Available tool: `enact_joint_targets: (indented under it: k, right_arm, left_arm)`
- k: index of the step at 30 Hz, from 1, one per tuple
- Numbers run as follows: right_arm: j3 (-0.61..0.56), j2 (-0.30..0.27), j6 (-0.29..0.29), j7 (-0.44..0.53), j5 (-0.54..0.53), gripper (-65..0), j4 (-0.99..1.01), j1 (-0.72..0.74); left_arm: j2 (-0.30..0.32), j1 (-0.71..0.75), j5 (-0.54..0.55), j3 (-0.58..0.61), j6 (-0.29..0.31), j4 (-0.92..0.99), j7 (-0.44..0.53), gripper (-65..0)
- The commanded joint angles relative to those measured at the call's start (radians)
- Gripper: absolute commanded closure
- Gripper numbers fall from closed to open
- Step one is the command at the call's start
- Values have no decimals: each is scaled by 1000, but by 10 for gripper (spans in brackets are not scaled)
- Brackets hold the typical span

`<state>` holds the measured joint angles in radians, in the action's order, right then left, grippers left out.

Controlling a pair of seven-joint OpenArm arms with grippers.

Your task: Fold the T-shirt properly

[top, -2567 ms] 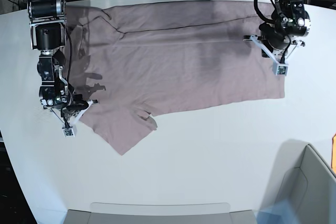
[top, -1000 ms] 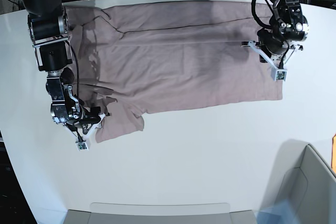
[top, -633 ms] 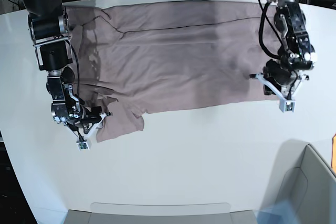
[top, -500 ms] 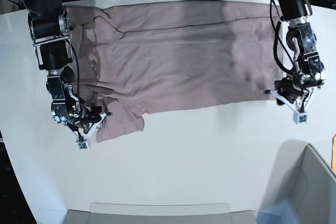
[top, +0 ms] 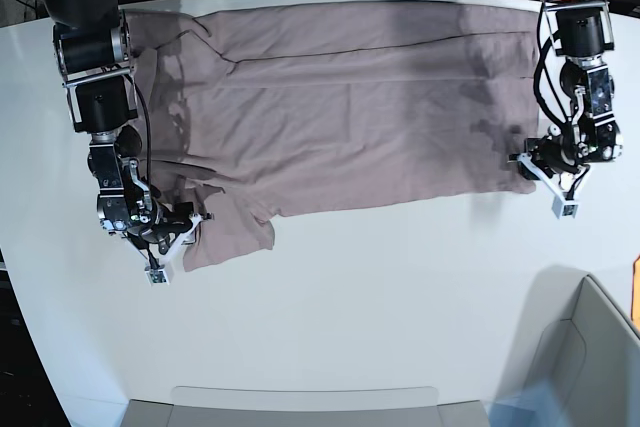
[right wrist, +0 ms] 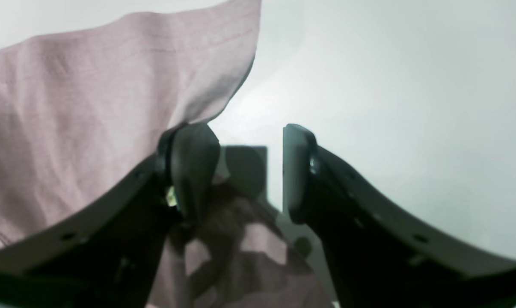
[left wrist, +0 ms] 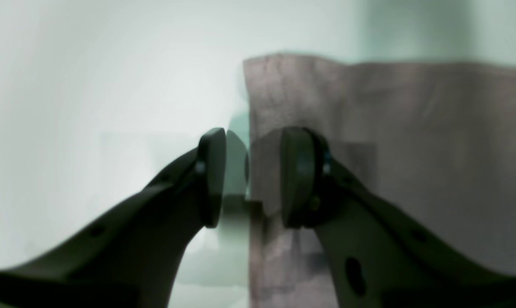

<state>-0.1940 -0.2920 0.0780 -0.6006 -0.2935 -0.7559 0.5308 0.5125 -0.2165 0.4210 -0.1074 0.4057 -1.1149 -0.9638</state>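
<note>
T-shirt (top: pixel 340 107): mauve-pink, spread flat across the far half of the white tabletop (top: pixel 400 317); long edge runs side to side, one sleeve bunched at the near corner on the base view's left.

Left tool (left wrist: pixel 249 177): at the shirt's near corner on the base view's right; jaws narrowly parted and straddling the side edge, one finger over bare tabletop, the other over cloth. No fabric visibly pinched. Placement suggests lining up to take that corner for a fold.

Right tool (right wrist: pixel 247 171): at the bunched sleeve; jaws moderately apart, one finger resting against the cloth, the other over bare tabletop. Holds nothing that shows.

Arrangement: tools sit at opposite near corners, likely so both ends of one edge can be lifted together.

Progress: judged early; shirt mostly unfolded.

Risk: sleeve folds may give an uneven grip.
</note>
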Motion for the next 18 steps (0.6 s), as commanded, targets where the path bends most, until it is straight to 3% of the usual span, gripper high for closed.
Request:
enact_joint_targets:
  k: [1, 8, 11, 14, 18]
  right_arm:
    - [0, -11, 3, -40, 7, -280, -1, 9]
    - [0, -9, 3, -38, 7, -279, -1, 7]
    - [0, -6, 3, -38, 7, -271, -3, 10]
    - [-2, -5, 3, -38, 7, -183, -3, 15]
    - [0, -5, 3, -34, 7, 0, -4, 27]
  left_arm:
    - [19, -18, 16, -5, 3, -12, 10, -215]
    - [21, -16, 140, 8, 3, -3, 10, -213]
    - [18, -16, 138, 8, 5, 31, 16, -168]
    - [18, -16, 138, 1, 5, 78, 21, -15]
    - [21, -18, 135, -2, 5, 106, 52, 0]
